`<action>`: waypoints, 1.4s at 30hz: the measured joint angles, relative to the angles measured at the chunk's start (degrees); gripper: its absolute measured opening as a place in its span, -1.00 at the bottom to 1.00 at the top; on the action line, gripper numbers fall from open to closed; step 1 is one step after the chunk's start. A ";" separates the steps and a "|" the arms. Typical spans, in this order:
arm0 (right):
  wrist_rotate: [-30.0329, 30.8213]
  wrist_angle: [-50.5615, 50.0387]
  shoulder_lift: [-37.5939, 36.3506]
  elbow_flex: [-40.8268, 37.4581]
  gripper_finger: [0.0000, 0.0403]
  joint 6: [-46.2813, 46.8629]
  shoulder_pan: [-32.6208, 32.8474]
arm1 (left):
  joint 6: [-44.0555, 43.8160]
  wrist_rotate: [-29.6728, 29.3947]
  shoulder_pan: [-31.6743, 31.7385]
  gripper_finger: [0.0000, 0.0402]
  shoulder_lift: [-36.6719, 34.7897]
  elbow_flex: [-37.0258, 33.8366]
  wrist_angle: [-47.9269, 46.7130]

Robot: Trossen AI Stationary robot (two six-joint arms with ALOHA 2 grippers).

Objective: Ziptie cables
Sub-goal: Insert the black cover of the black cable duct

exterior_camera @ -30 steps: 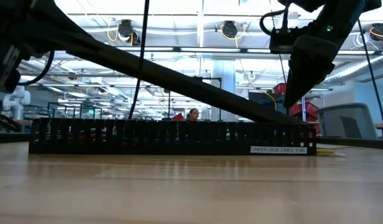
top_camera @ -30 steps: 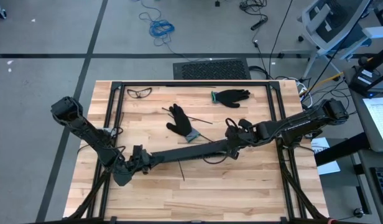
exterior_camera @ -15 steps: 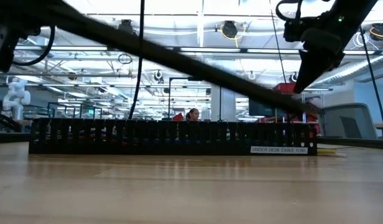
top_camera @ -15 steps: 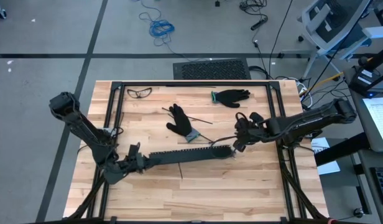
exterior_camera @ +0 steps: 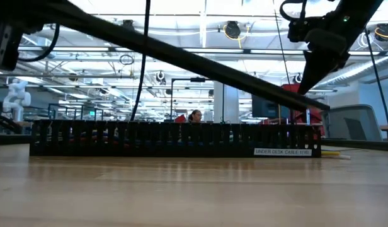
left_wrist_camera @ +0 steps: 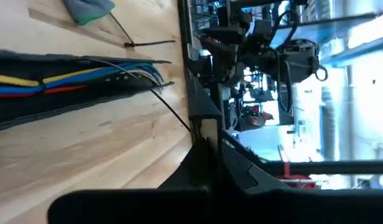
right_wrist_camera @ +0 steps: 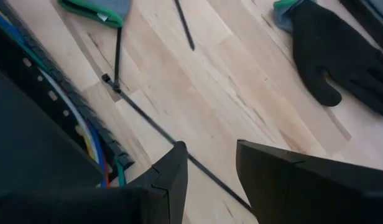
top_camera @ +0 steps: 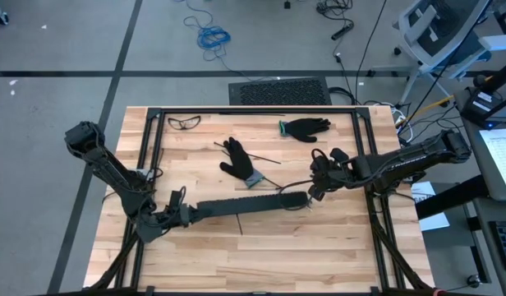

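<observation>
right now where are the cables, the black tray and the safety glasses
cables (left_wrist_camera: 30,81): left wrist view, on the yellow wire.
black tray (top_camera: 236,205): high view, mid-length of the strip.
safety glasses (top_camera: 183,122): high view, on the frame's middle.

Cables (left_wrist_camera: 67,78) cut off by frame edge

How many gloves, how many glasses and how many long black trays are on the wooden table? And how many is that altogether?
Gloves: 2
Safety glasses: 1
Long black trays: 1
Total: 4
</observation>
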 joint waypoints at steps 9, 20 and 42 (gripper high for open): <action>0.74 0.00 0.00 0.00 -0.38 -0.23 -0.39 | -1.09 0.52 0.96 -0.97 0.02 0.00 -4.04; 0.46 -0.02 -0.02 0.00 -0.38 -0.23 -0.39 | -2.15 4.17 3.78 -0.97 0.02 0.02 -5.05; 0.54 -0.06 -0.02 0.00 -0.38 -1.76 -0.39 | -9.87 -6.20 2.81 -0.97 0.01 0.07 -2.23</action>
